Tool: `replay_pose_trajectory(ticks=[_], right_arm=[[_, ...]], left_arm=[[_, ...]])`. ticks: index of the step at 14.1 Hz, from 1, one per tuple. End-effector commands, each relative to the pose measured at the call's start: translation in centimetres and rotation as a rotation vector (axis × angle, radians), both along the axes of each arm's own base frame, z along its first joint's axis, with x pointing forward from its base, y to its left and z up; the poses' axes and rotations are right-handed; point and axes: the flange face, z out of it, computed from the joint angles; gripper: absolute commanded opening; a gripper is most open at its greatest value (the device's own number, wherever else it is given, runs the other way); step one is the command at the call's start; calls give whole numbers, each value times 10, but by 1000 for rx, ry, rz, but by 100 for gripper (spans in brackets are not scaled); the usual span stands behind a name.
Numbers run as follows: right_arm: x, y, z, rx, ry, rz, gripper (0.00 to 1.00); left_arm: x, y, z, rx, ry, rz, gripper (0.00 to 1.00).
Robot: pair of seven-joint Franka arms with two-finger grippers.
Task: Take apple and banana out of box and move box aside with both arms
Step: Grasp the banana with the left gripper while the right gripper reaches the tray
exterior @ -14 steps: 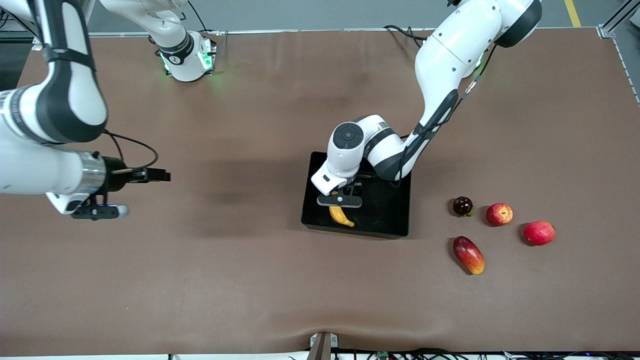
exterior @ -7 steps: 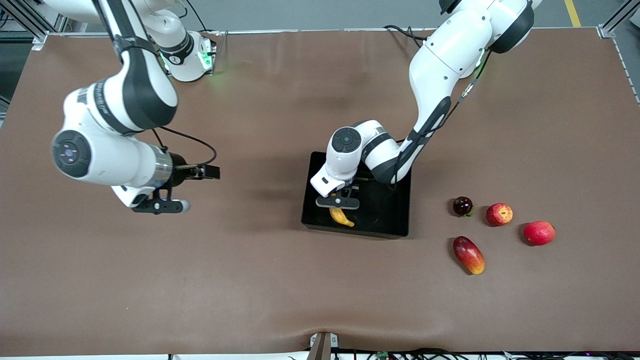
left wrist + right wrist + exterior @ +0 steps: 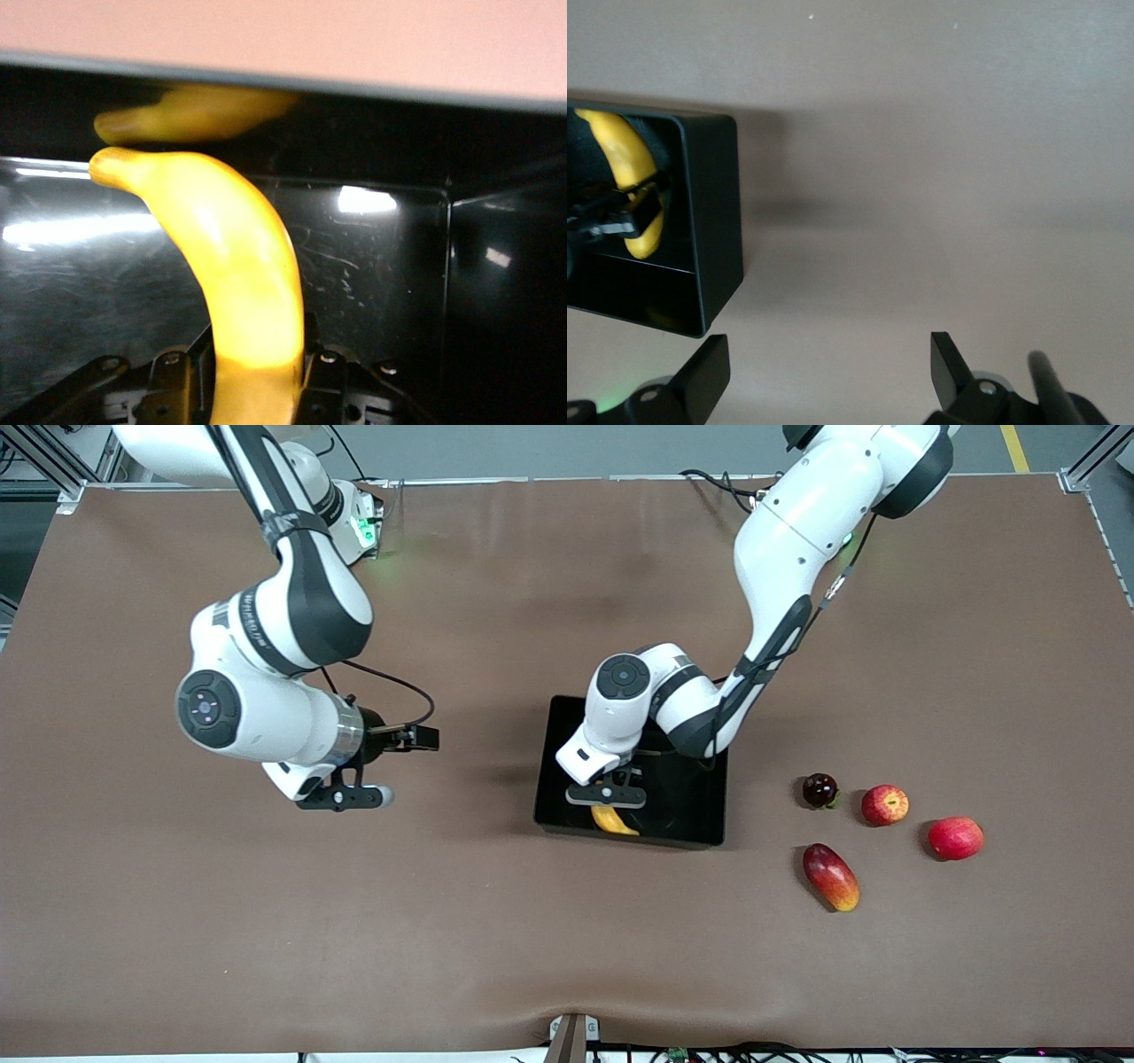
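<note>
The black tray (image 3: 687, 797) sits mid-table. My left gripper (image 3: 607, 795) is down inside it, shut on the yellow banana (image 3: 613, 821), which lies close to the tray wall nearer the front camera. In the left wrist view the fingers clamp the banana (image 3: 239, 266) over the tray's glossy floor (image 3: 381, 266). The small red apple with yellowish patches (image 3: 884, 804) lies on the table toward the left arm's end. My right gripper (image 3: 343, 797) is open and empty over bare table beside the tray. The right wrist view shows my right gripper (image 3: 828, 363), the tray corner (image 3: 713, 212) and the banana (image 3: 629, 177).
Near the apple lie a small dark round fruit (image 3: 819, 789), a larger all-red fruit (image 3: 955, 838) and an oblong red-yellow mango (image 3: 830, 877). The brown table (image 3: 443, 921) stretches wide nearer the front camera.
My right arm has swung in from the table's end toward the tray, its gripper still open. My left gripper has shifted the banana a little toward the tray wall nearer the front camera.
</note>
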Motion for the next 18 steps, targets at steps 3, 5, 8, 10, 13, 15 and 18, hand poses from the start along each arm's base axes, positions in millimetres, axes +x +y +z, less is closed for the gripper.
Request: replay_pose_trajectory(ticks=[3, 5, 8, 10, 13, 15, 18], right_arm=[[-5, 25, -17, 9, -16, 0, 100], [-8, 50, -30, 11, -55, -12, 100], [-18, 95, -52, -5, -87, -109, 100], [-21, 115, -73, -6, -111, -112, 100], [-30, 145, -104, -21, -141, -178, 100], [-36, 165, -128, -33, -180, -219, 100], [-35, 176, -139, -28, -206, -274, 96]], left_arm=[[29, 32, 63, -6, -82, 18, 0], [44, 52, 92, -17, -111, 46, 0], [51, 77, 123, 48, -81, 81, 0], [67, 113, 145, 70, -69, 63, 0], [93, 182, 160, 97, -33, -19, 0], [109, 225, 157, 123, -26, -63, 0], [131, 295, 150, 146, -13, -57, 0]])
